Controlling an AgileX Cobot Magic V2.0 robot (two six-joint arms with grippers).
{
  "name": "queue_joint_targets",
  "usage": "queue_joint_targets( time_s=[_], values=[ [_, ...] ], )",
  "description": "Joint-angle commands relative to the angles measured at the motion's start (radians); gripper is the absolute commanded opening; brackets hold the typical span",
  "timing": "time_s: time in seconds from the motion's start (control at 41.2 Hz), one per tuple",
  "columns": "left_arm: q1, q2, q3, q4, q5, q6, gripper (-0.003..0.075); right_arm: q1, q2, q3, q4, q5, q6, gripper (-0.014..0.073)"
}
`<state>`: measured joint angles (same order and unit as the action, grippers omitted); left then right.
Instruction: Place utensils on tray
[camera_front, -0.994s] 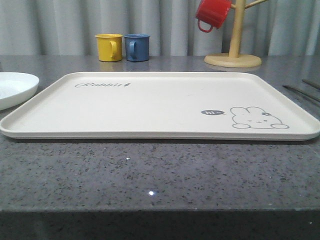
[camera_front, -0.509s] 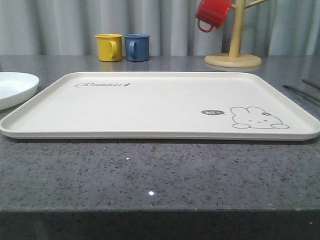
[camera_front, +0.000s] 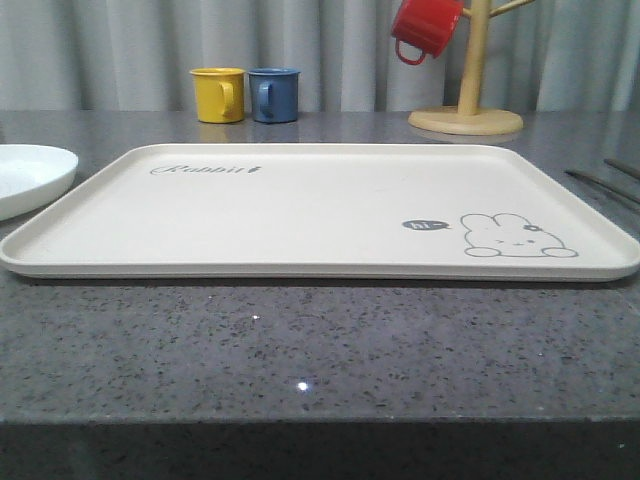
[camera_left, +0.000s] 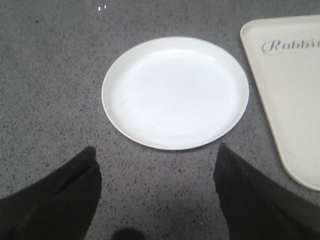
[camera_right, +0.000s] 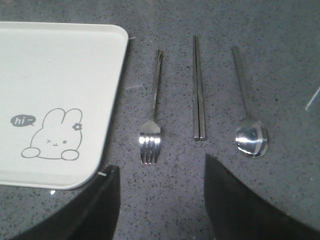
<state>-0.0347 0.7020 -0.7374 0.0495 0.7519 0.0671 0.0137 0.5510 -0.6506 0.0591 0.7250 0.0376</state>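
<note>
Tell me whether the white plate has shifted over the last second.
No. In the front view the white plate has stayed in the same spot, by the tray's left rim; as much of it shows now as before.

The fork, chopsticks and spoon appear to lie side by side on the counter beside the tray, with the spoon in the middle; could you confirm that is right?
Not quite: the chopsticks are in the middle, as the right wrist view shows. The fork lies nearest the tray and the spoon farthest from it. All three do lie side by side on the counter, off the tray.
</note>
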Motion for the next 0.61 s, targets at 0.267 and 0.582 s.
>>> queue_joint_targets(
  time_s=[0.267,0.582],
  values=[
    [0.038,0.384,-0.253,-0.005,0.105,0.036,0.0484,-0.007,0.010,-0.024,0.005,-0.062,-0.003,0.0415],
    [0.284,0.651,-0.404,-0.346,0.124,0.317,0.0484,-0.007,0.010,-0.024,0.005,-0.061,-0.003,0.0415]
  ],
)
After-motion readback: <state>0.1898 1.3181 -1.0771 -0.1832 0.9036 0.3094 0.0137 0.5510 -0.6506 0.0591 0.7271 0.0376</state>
